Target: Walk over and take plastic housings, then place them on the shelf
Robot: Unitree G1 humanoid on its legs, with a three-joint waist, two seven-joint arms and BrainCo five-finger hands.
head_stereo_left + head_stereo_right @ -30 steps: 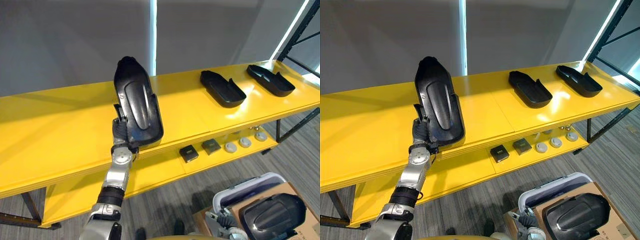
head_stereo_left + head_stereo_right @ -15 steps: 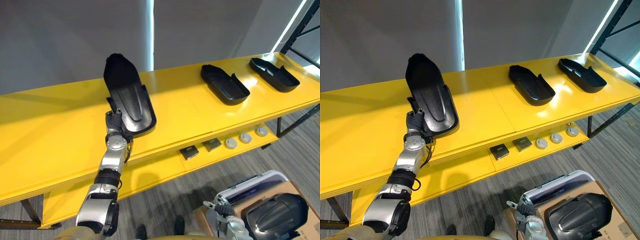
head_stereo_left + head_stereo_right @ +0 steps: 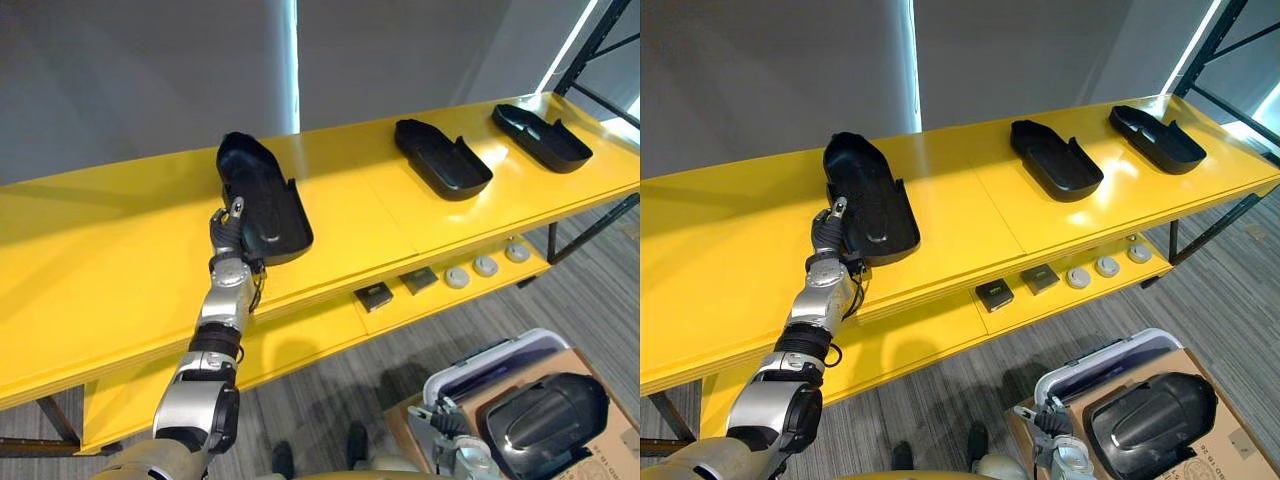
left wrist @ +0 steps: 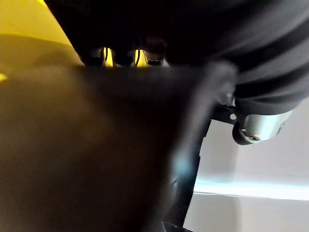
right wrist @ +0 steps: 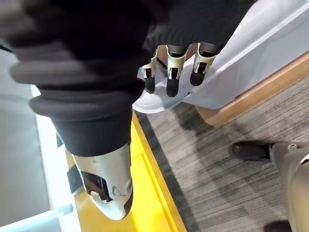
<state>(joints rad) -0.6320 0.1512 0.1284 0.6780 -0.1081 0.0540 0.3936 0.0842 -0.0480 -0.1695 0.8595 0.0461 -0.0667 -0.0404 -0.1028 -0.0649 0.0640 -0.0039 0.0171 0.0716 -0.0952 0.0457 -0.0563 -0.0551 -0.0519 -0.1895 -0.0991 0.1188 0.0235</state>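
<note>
Housing (image 3: 262,200): is tilted over the yellow shelf (image 3: 120,270), its far end raised, its near end close to the front edge. It is well apart from the middle housing (image 3: 443,160) and the far housing (image 3: 540,138).
Left hand (image 3: 228,232): at the housing's near end, one finger raised against its side; whether it grips cannot be told.
Right hand (image 5: 174,72): low beside the white bin (image 5: 270,43), fingers loose, empty.
Step advice: settle the housing fully on the shelf, then draw straight back without dragging it.
View difference: the eye views show the housing's tilt, while the left wrist view sits too close to read the fingers. The right wrist view settles the right hand's state.
</note>
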